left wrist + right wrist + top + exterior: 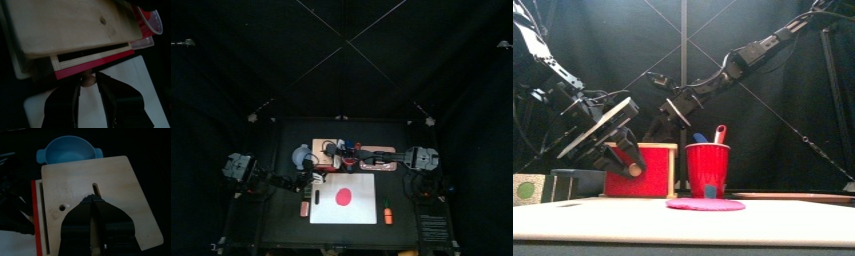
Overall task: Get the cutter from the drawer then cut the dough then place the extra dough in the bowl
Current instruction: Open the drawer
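Left wrist view: left gripper clamped on the pale drawer knob, which sits pinched between the fingertips. Red drawer front lies just past them, out a crack from the wooden box. Inside of the drawer is dark, contents can't be told.

Right wrist view: right gripper has its jaws together, holding nothing, tips on the box top by its slot. Blue-grey bowl sits beyond the tips.

Top view: dough lies flat on the white cutting board, near both grippers, untouched.
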`<action>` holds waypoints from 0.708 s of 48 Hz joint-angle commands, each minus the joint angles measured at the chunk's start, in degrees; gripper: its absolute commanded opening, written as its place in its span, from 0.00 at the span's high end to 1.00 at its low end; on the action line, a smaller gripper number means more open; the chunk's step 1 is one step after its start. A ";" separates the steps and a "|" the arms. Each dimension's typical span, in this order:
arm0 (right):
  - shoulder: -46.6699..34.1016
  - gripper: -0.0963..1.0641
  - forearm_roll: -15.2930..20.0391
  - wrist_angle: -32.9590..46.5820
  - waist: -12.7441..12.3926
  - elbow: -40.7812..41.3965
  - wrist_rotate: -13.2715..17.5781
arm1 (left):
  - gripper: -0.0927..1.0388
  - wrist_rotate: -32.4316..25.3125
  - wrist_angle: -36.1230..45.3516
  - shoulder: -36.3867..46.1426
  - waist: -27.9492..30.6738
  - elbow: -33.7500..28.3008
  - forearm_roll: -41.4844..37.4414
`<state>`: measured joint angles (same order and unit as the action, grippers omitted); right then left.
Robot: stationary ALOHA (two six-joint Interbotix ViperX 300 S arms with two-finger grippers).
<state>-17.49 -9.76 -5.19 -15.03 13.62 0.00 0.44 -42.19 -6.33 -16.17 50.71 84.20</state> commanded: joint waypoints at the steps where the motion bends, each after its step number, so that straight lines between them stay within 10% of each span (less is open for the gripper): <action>1: -0.35 0.90 0.09 -0.79 0.00 -0.09 0.09 | 0.38 -0.09 0.26 -0.09 -2.11 -1.32 0.97; 34: -0.62 0.90 0.09 -0.97 -0.09 -0.53 0.09 | 0.38 -0.18 0.62 -1.23 -7.82 -2.02 3.52</action>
